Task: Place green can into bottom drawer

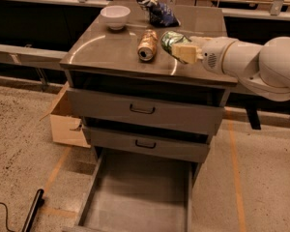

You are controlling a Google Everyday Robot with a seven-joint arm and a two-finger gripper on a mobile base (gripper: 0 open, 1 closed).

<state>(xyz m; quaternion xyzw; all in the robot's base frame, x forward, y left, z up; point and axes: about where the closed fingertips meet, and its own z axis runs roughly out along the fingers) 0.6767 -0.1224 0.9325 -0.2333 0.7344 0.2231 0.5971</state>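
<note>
1. Above the desk (101,47), toward the edge on the arm's side, the gripper (183,52) hung with its jaws closed on the green can (168,41). The can sat tilted, its free end pointing away from the arm.
2. Just beside the jaws, on the side away from the arm, a gold can (147,45) lay on its side. Beyond the jaws stood a white bowl (115,16) and a crumpled snack bag (160,13).
3. Well below the jaws and nearer the camera, the bottom drawer (135,202) stood pulled out under the two upper drawers (142,111), its grey floor showing.
4. The step in hand looked like the carry. The grip should stay firm while the can is lifted clear of the gold can and brought out past the desk's front edge. It should then go down past the upper drawer fronts without clipping them, and be released low.
</note>
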